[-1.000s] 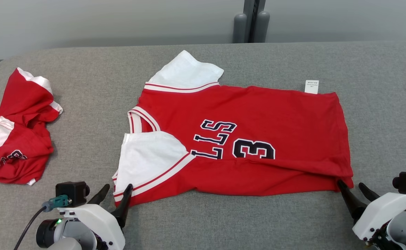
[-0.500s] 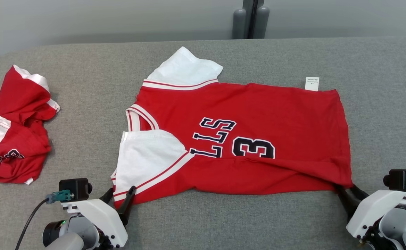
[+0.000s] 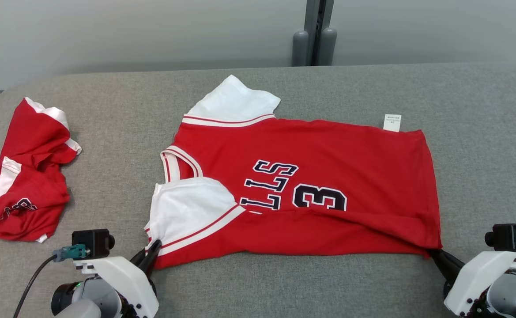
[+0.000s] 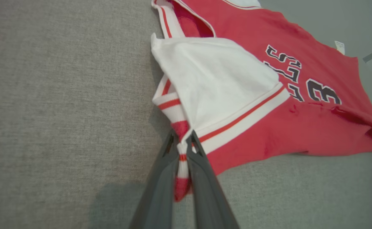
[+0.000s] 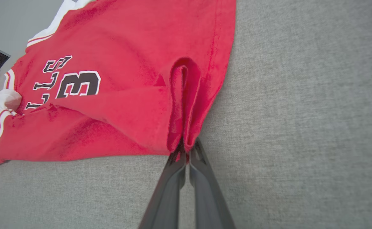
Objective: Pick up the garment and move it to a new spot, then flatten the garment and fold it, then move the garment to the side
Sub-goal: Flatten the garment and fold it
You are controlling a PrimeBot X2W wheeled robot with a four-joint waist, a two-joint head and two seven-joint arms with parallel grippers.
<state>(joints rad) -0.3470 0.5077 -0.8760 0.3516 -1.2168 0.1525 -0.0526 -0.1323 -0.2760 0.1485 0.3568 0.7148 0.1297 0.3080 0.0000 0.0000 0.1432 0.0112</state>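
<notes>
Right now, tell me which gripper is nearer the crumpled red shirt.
Left. The left gripper pinches the jersey by its sleeve, beside the crumpled shirt; the right gripper pinches the hem at the far side.

Crumpled red-and-white jersey (image 3: 28, 172) well to the left of the left pincer (image 3: 153, 247) and farther out, grey fabric tabletop (image 3: 116, 115) beneath both pincers, two grey rounded posts (image 3: 300, 48) far beyond, between left pincer and right pincer (image 3: 432, 253), pale grey wall (image 3: 129, 35) behind them

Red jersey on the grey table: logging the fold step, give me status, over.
Left tool shut on red-and-white jersey sleeve hem. Right tool shut on its bottom corner. Jersey spread on grey padded table. Crumpled red garment far left, apart from it.
</notes>
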